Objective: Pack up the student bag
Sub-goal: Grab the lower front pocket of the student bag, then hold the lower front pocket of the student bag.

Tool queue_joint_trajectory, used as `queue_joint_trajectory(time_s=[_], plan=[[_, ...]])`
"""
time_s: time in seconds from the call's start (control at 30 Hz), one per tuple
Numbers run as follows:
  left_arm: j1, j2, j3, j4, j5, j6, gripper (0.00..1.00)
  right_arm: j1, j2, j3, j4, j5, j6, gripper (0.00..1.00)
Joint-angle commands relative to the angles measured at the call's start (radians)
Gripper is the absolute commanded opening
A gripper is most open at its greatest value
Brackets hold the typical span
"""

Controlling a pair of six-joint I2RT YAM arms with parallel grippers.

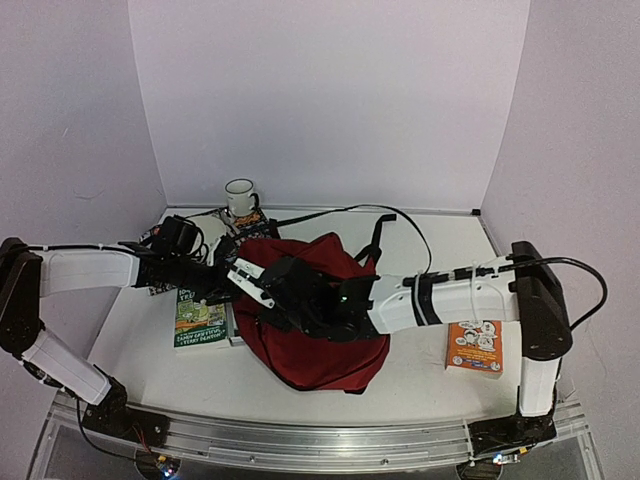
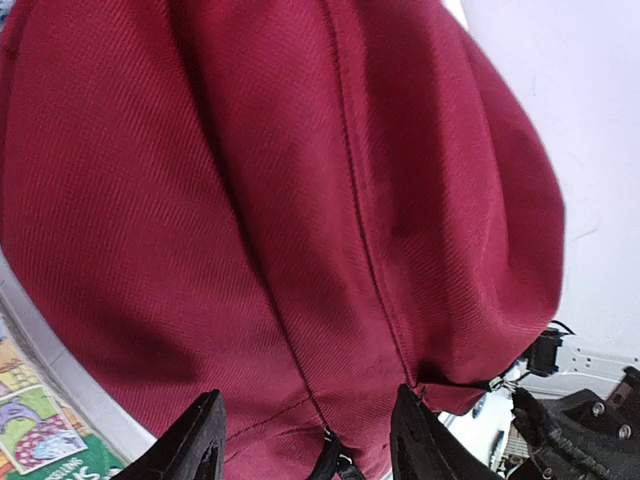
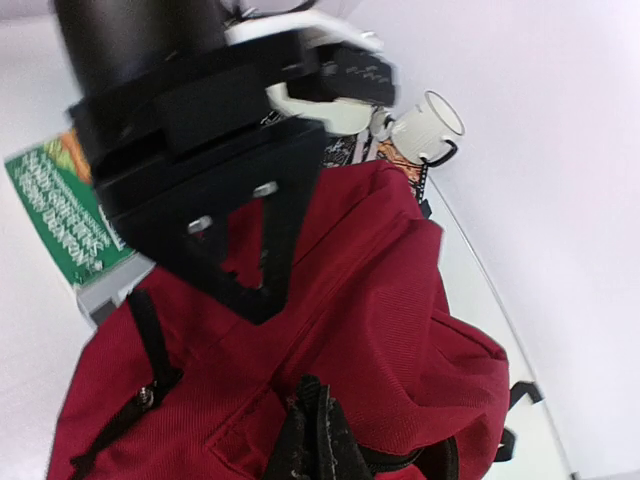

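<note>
The student bag (image 1: 330, 350), dark red with black straps, lies in the middle of the table. My left gripper (image 1: 268, 292) is over its left side. In the left wrist view this gripper (image 2: 310, 448) is open, its black fingers (image 2: 195, 445) astride the red fabric (image 2: 300, 200), with a black zipper pull low between them. My right gripper (image 1: 305, 312) reaches in from the right. In the right wrist view it (image 3: 318, 395) is shut, its tips pinching a fold of the bag (image 3: 400, 300) at a pocket seam. The left gripper's black body (image 3: 200, 150) hangs just beyond.
A green book (image 1: 200, 320) lies flat left of the bag, partly under my left arm. An orange book (image 1: 475, 347) lies to the right, near my right arm's base. A white mug (image 1: 240, 197) stands on a patterned mat by the back wall.
</note>
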Motion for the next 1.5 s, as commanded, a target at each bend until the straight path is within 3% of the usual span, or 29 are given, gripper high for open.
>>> queue_joint_trajectory(time_s=[0.0,0.27,0.57,1.07,1.27,1.47], plan=[[-0.023,-0.017,0.008,0.082,0.050,-0.045,0.58,0.003,-0.077,-0.083,0.182,0.044,0.209,0.00],[-0.073,0.030,0.011,0.171,0.080,-0.116,0.59,-0.025,-0.102,-0.188,0.345,0.024,0.462,0.00],[-0.100,0.093,-0.030,0.245,-0.033,-0.173,0.58,-0.088,-0.093,-0.336,0.468,0.021,0.770,0.00],[-0.128,0.155,-0.042,0.327,0.000,-0.213,0.56,-0.092,0.005,-0.294,0.524,-0.132,0.814,0.00],[-0.140,0.194,-0.043,0.338,-0.009,-0.212,0.43,-0.091,0.021,-0.288,0.536,-0.153,0.822,0.00],[-0.153,0.211,-0.053,0.344,-0.030,-0.200,0.13,-0.093,0.006,-0.307,0.536,-0.131,0.803,0.00]])
